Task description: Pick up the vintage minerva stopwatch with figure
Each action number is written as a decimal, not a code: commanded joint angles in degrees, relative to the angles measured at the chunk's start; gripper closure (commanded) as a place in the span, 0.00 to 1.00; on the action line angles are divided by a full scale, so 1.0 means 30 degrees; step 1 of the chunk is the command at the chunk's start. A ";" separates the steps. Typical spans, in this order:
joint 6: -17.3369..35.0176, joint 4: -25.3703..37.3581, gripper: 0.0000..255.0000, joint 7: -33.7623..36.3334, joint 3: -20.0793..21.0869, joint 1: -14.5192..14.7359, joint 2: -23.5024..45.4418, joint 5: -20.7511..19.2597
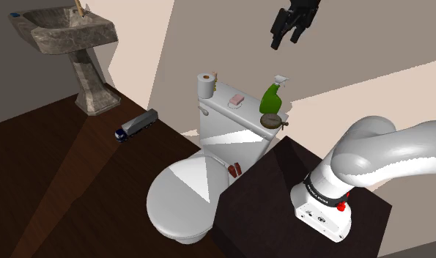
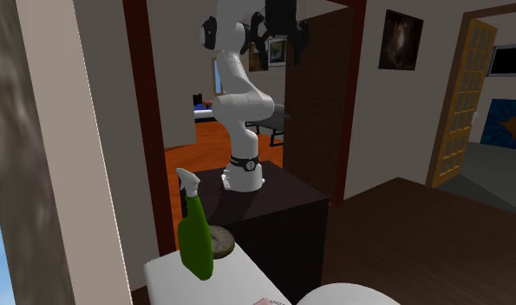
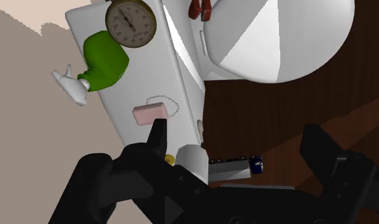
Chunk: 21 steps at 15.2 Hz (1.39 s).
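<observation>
In the shoulder view, the gripper [image 1: 284,40] hangs high above the toilet tank [image 1: 242,117]. The stopwatch [image 1: 272,119] lies on the tank's end, just beside a green spray bottle [image 1: 271,97].

In the second exterior view, the round disc half hidden behind the bottle is probably the stopwatch [image 2: 221,241].

In the wrist view, the fingers stand apart with nothing between them, and the stopwatch [image 3: 130,22] lies dial up.

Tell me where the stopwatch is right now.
In the shoulder view the stopwatch lies on the toilet tank lid, at the end nearest the stand, right beside the green spray bottle.
</observation>
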 commanded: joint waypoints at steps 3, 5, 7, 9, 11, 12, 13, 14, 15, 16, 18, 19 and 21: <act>0.0739 -0.1086 0.00 -0.0591 -0.0670 -0.0121 -0.0168 -0.0174; 0.1489 -0.2102 0.00 -0.1188 -0.1355 -0.0263 -0.0250 -0.0375; 0.2256 -0.3048 0.00 -0.1794 -0.2055 -0.0424 -0.0239 -0.0600; 0.3043 -0.3922 0.00 -0.2410 -0.2774 -0.0601 -0.0130 -0.0845; 0.3857 -0.4722 0.00 -0.3041 -0.3510 -0.0792 0.0088 -0.1102; 0.4276 -0.5094 0.00 -0.3361 -0.3885 -0.0890 0.0239 -0.1235; 0.4702 -0.5446 0.00 -0.3684 -0.4267 -0.0986 0.0420 -0.1369; 0.5138 -0.5778 0.00 -0.4014 -0.4652 -0.1085 0.0632 -0.1502; 0.5582 -0.6090 0.00 -0.4347 -0.5043 -0.1180 0.0875 -0.1634; 0.6036 -0.6381 0.00 -0.4684 -0.5441 -0.1270 0.1150 -0.1764; 0.6972 -0.6898 0.00 -0.5370 -0.6262 -0.1424 0.1799 -0.2016; 0.7456 -0.7124 0.00 -0.5725 -0.6679 -0.1493 0.2175 -0.2128; 0.8451 -0.7506 0.00 -0.6457 -0.7540 -0.1588 0.3031 -0.2320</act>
